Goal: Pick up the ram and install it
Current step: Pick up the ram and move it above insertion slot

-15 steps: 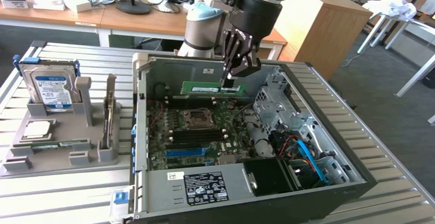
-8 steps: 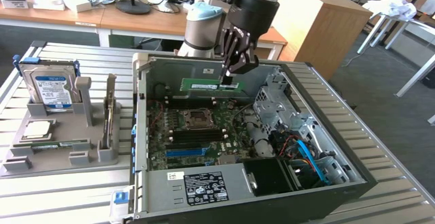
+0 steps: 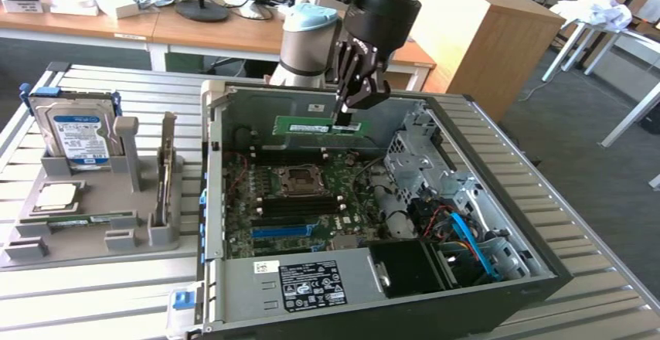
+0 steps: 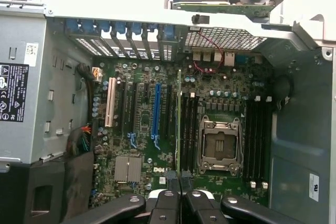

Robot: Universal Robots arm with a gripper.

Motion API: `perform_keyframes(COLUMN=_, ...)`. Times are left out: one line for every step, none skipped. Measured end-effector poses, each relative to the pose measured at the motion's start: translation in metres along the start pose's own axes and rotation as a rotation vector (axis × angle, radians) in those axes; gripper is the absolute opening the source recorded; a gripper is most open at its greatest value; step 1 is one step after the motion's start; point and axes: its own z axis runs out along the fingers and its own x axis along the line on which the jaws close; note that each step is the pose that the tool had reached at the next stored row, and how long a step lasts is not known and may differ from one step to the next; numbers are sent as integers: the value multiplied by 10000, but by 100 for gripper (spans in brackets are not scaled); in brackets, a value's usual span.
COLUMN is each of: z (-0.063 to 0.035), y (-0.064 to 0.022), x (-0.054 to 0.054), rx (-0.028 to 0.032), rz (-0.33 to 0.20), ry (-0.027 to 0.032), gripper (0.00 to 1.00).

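Note:
The ram (image 3: 314,127), a long thin green stick with a white label strip, hangs level above the open computer case, near its back wall. My gripper (image 3: 350,117) is shut on the stick's end at the exterior view's right. In the wrist view the ram (image 4: 179,124) shows edge-on as a thin green line running out from my gripper (image 4: 180,195), over the motherboard's black memory slots (image 4: 188,129) beside the processor socket (image 4: 220,145). The stick is above the board, apart from the slots.
The open case (image 3: 495,224) holds the motherboard (image 3: 270,236), a power supply (image 3: 309,282) at the front and drive cages with cables (image 3: 454,216). At the exterior view's left a grey holder (image 3: 93,243) carries a blue-labelled hard drive (image 3: 70,135), a processor chip (image 3: 57,195) and another green stick (image 3: 83,219).

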Motion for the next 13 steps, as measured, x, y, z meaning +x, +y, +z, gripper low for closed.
perform_keyframes(z=1, y=2, x=0, rx=22, rz=3, ry=0, gripper=12)
perform_keyframes(z=1, y=2, x=-1, rx=51, rz=2, ry=1, gripper=12)
perform_keyframes(z=0, y=3, x=0, rx=92, rz=0, ry=5, gripper=12)
perform_keyframes(z=0, y=4, x=0, rx=125, rz=2, ry=7, gripper=12)
perform_keyframes(z=0, y=4, x=0, rx=153, rz=2, ry=8, gripper=12)
perform_keyframes(z=1, y=3, x=0, rx=163, rz=0, ry=8, gripper=12)
perform_keyframes(z=1, y=3, x=0, rx=163, rz=0, ry=8, gripper=12)
perform_keyframes(z=0, y=3, x=0, rx=163, rz=0, ry=9, gripper=12)
perform_keyframes(z=0, y=3, x=0, rx=163, rz=0, ry=9, gripper=12)
perform_keyframes(z=0, y=4, x=0, rx=163, rz=1, ry=9, gripper=12)
perform_keyframes(z=0, y=4, x=0, rx=163, rz=1, ry=9, gripper=12)
perform_keyframes(z=0, y=3, x=-1, rx=162, rz=1, ry=10, gripper=12)
perform_keyframes(z=-2, y=4, x=-4, rx=161, rz=2, ry=13, gripper=12)
